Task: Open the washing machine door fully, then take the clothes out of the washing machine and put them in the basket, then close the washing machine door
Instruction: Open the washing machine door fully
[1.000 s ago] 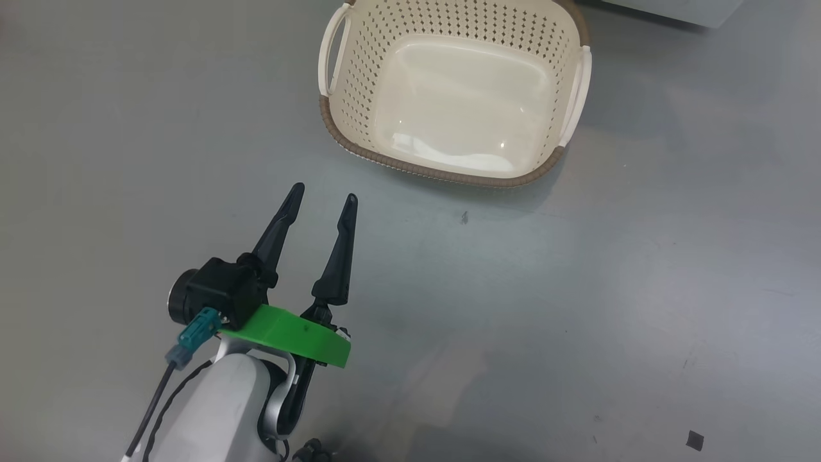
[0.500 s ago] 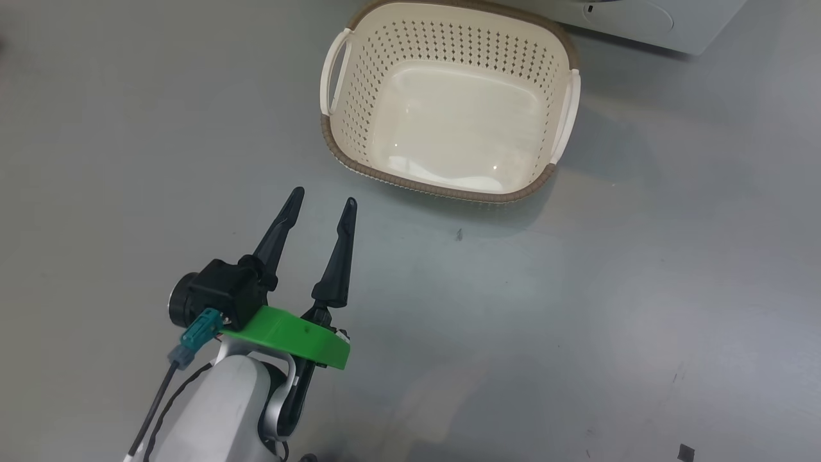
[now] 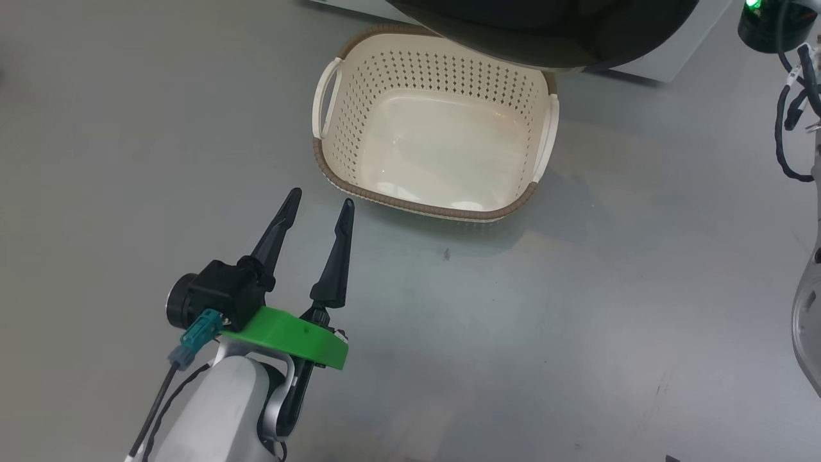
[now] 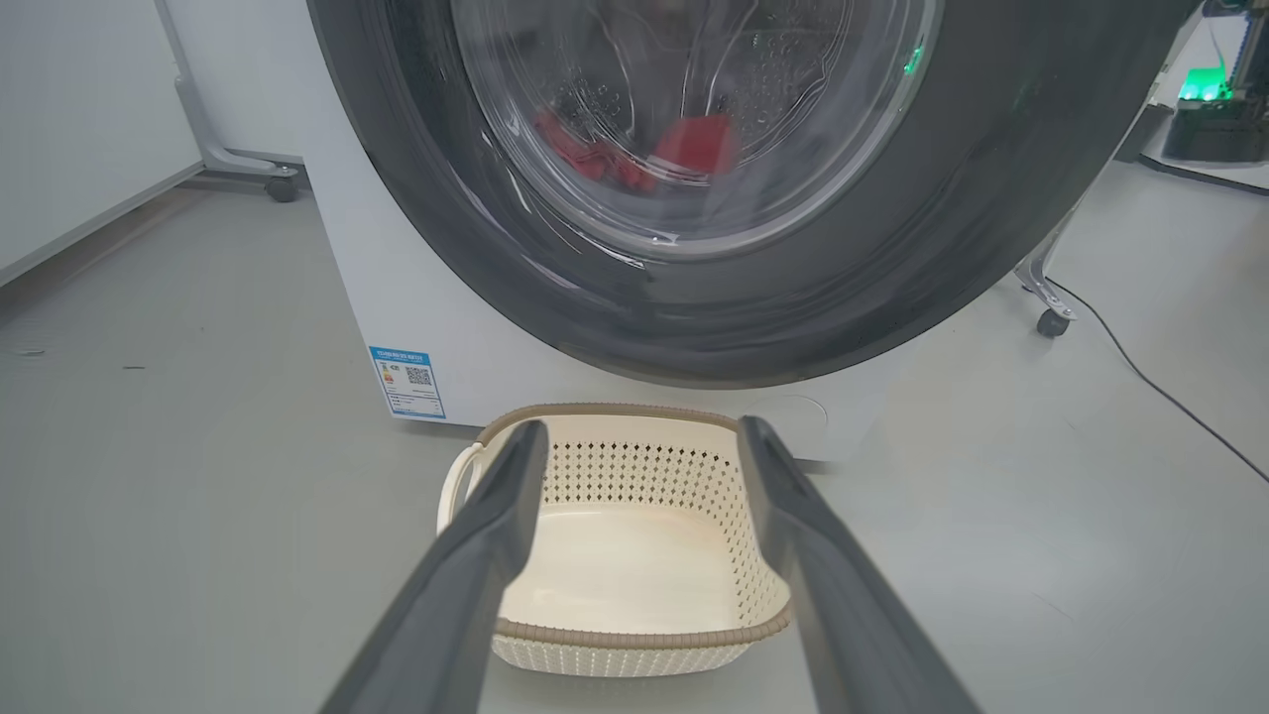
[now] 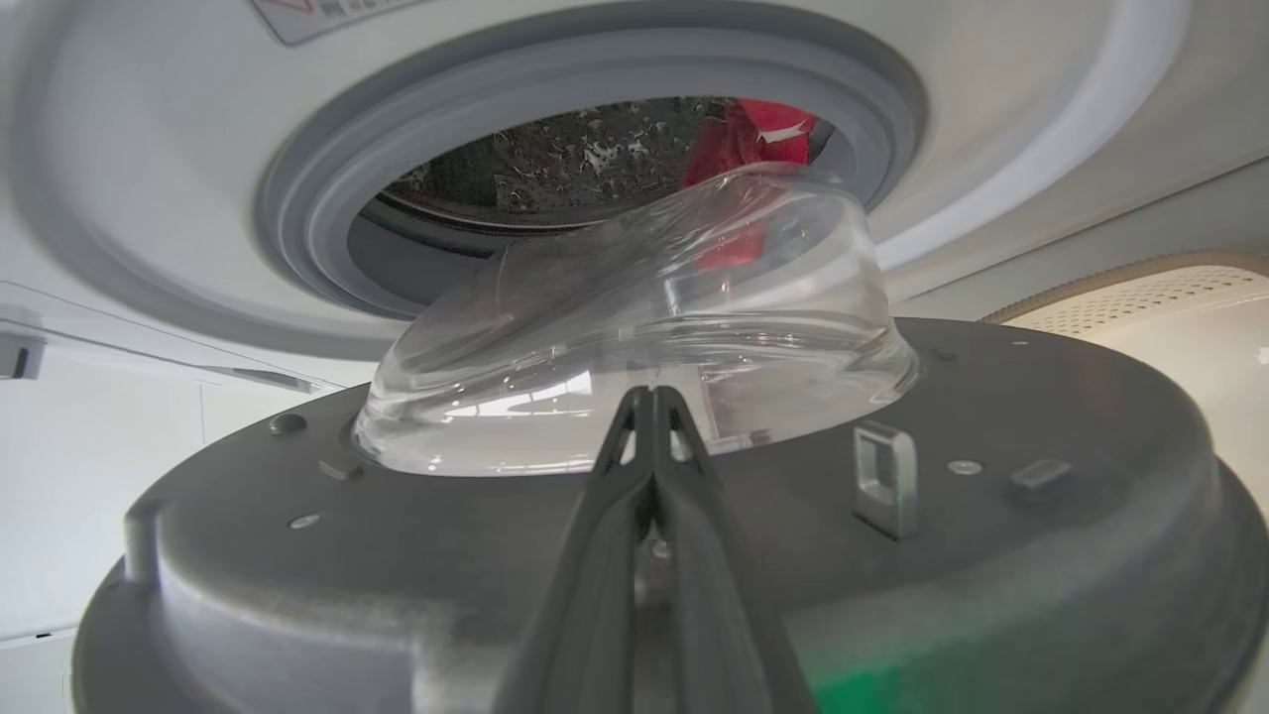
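The washing machine door [image 3: 545, 35] stands partly open, its black rim overhanging the far edge of the basket [image 3: 333, 183]. Through its glass [image 4: 694, 109] red clothes [image 4: 689, 149] lie in the drum. In the right wrist view I face the door's grey inner side [image 5: 991, 516]. My right gripper [image 5: 649, 395] is shut, its tips at the base of the glass bowl [image 5: 634, 317]. Behind it is the grey seal [image 5: 327, 188] with more red clothes [image 5: 758, 134]. My left gripper [image 3: 317, 204] hangs open and holds nothing, short of the cream basket [image 4: 615, 635].
The white washing machine [image 4: 397, 288] carries a blue sticker [image 4: 406, 382] low on its front. A latch hook [image 5: 885, 476] sticks out of the door's inner side. Cables of my right arm [image 3: 795, 109] hang at the right. A wheeled stand [image 4: 1051, 317] and a floor cable [image 4: 1150, 377] lie right of the washer.
My body has moved toward the basket and washer: the basket slid down the picture, and the door's black rim and my right arm came into view. The left gripper stays open where it was in the picture.
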`<state>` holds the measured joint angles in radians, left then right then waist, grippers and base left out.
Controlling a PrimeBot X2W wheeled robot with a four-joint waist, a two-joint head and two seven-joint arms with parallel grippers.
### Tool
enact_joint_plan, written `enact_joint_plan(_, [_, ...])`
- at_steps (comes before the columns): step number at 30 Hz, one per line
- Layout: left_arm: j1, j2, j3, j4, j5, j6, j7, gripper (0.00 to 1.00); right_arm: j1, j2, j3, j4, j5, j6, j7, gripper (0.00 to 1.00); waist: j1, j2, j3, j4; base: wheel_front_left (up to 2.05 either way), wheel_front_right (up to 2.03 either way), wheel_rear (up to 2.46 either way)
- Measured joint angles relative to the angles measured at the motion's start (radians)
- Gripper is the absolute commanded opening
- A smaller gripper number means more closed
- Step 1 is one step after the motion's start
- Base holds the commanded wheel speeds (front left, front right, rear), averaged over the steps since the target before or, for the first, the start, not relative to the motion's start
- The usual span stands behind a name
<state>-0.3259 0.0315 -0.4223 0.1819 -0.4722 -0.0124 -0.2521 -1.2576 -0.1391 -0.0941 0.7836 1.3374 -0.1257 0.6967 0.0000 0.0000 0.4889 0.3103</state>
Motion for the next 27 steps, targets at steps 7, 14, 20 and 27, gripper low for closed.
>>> enact_joint_plan(7, [0.002,0.0,0.0,0.0,0.0,0.003,0.0,1.0,0.018,0.002,0.008,-0.001,0.0,0.0,0.004,0.0,0.0,0.0,-0.017,-0.01,0.0,0.0,0.0])
enact_joint_plan(14, [0.004,0.0,0.003,0.001,0.0,0.007,0.0,1.0,0.019,-0.011,0.002,-0.02,-0.014,0.025,-0.03,0.0,0.0,0.0,-0.026,-0.015,0.0,0.0,0.0])
enact_joint_plan(20, [0.016,0.0,0.013,0.008,0.011,0.007,0.0,1.0,0.059,-0.067,0.076,-0.052,-0.134,0.126,-0.099,0.0,0.0,0.0,-0.051,-0.022,0.0,0.0,0.0])
enact_joint_plan(27, [0.028,0.001,0.038,0.021,0.026,0.007,0.0,1.0,0.149,-0.099,0.194,-0.091,-0.283,0.243,-0.177,0.0,0.0,0.0,-0.099,-0.04,0.0,0.0,0.0])
